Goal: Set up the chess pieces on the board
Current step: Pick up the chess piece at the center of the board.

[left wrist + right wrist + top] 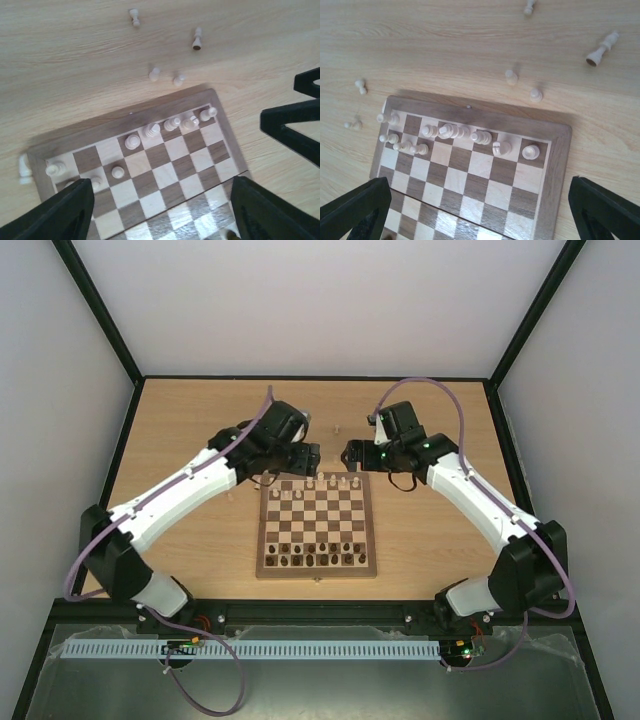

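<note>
Light wood tabletop [200,430], enclosed by plain white panels [300,300], carrying the board [318,574] set square to the arms. Item one: chess pieces [325,483], pale, standing in a ragged line on the board's two far rows with several squares unfilled; dark chessmen [315,558] ranked along the near rows. Item two: loose pale stock off the board, on bare wood beyond its far border. This includes a small pair [154,75], upright and just beside the border, and a tall piece [602,49] on its side farther out, base toward the board, long axis running away from it. Others lie scattered well apart. Item three: left gripper [161,184], fingers spread wide with nothing between them, over the far edge. Item four: right gripper [479,184], likewise spread and empty. Bearing: the loose stock lies ahead of both grippers, past the border; the small pair appears roughly midway, so neither arm is plainly nearer. Not legible: piece kinds at this size; the near rows in both wrist views, cut off by fingers and frame edge; one blurred pale piece [23,167] at the board's left border, attitude unclear.
</note>
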Controlling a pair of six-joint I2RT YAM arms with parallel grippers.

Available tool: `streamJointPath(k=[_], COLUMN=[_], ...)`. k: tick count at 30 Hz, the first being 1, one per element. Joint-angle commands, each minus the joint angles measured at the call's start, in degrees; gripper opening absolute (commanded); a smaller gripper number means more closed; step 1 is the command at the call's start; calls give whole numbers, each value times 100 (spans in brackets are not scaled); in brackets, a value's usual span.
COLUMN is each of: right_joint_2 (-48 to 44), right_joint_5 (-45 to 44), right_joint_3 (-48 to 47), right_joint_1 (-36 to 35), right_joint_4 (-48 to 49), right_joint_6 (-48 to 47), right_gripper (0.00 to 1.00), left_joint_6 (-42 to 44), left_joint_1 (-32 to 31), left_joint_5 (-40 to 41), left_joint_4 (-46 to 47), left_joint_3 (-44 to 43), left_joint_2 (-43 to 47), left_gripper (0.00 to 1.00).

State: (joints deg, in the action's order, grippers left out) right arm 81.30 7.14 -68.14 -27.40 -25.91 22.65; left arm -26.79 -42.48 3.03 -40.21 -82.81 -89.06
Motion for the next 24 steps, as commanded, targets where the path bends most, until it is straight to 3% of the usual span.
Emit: streamJointPath(k=[1,4,15,24], right_joint_2=[-209,-213,-2,408], right_joint_5=[61,176,39,-66], right_joint_3=[-232,-242,-485,-897], right_joint_1=[-11,-11,-11,-4], right_joint_4=[-379,-382,-475,-399], right_joint_6=[139,223,389,444], right_gripper=[99,98,99,99], left_joint_6=[79,54,-127,-142], left_joint_1=[-24,-24,-24,29], left_joint_5=[-195,-213,-299,-136], left_joint_4=[221,349,723,886], left_joint_3=[415,669,1453,1627], left_joint_2=[598,944,1779,1898], left_gripper=[86,99,99,99])
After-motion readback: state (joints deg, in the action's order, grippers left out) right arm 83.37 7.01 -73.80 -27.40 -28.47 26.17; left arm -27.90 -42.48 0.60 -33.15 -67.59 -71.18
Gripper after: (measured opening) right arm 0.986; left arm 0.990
